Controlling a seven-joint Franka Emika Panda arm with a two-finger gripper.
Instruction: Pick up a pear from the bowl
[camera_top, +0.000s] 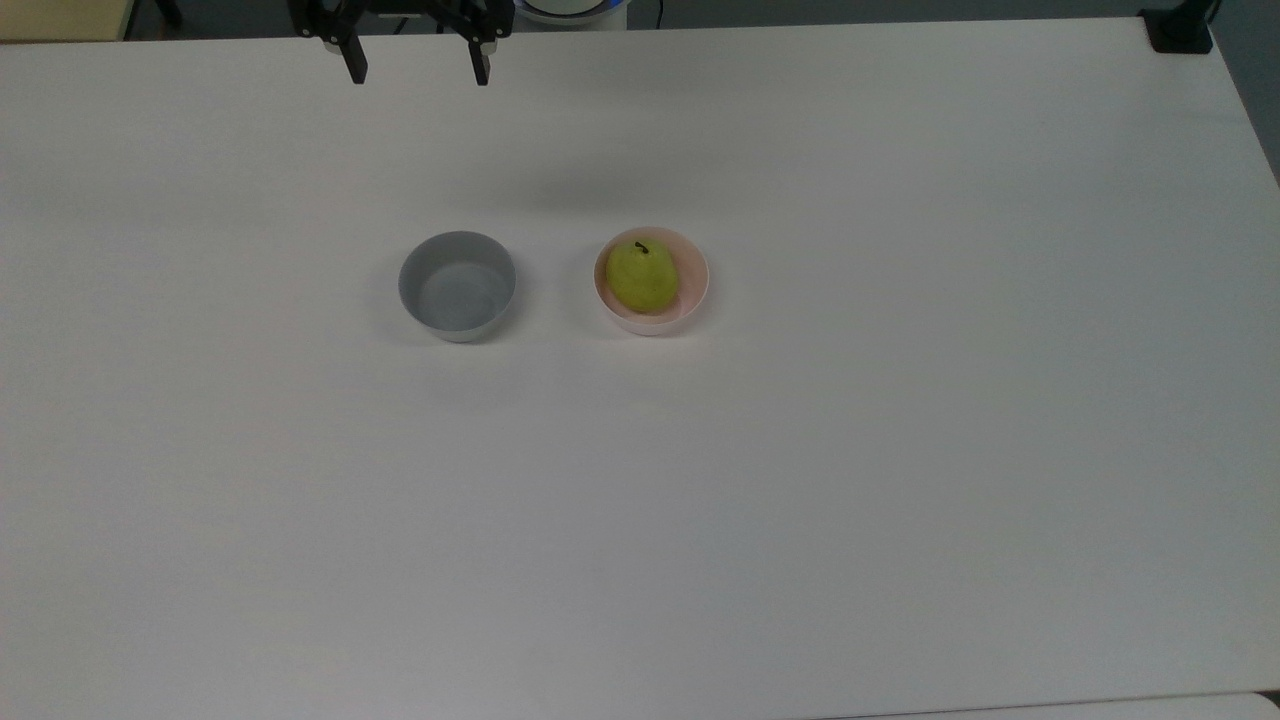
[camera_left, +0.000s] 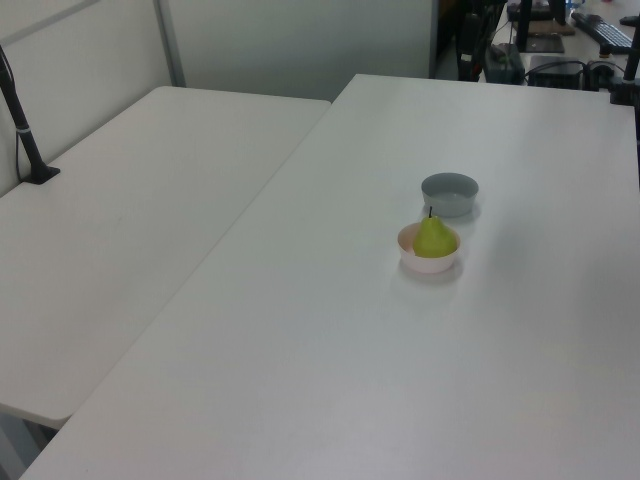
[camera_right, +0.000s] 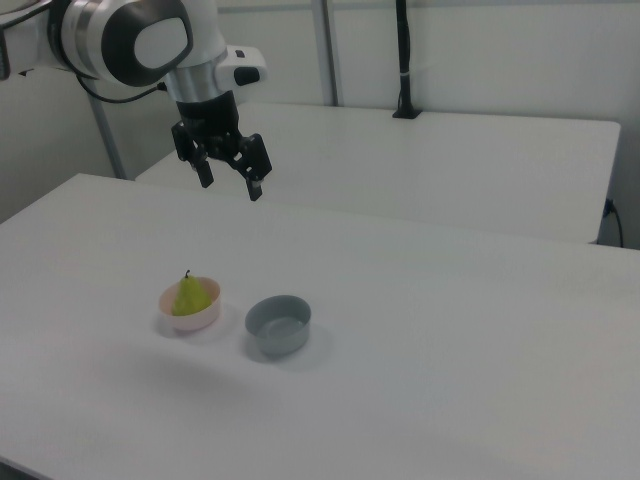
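While the pear (camera_top: 641, 277) sits untouched in the pink bowl (camera_top: 697, 291), the task stands at its very start, the approach not yet made; the pincer (camera_top: 417, 70) hangs high above the bench (camera_top: 900, 450) near its far edge in the top view, its two fingers spread wide apart and holding nothing. The pear stands upright in the bowl with its dark stem on top, filling much of the hollow; in the left view it rises well above the rim, so its upper half is free to be taken. Just beside the pink bowl, on the top view's left, stands the grey bowl (camera_top: 457, 285) with nothing in it; the two are near but apart.

I judge the next move to be a traverse and a descent; in the top view the pincer lies well apart from the pear and to the top view's left of it, nearer the line of the grey bowl, so it must shift toward the top view's right and forward before coming down. The fingers should then straddle the fruit's body above the rim, clearing the bowl wall on each side; the neighbouring grey bowl leaves room but wants minding.
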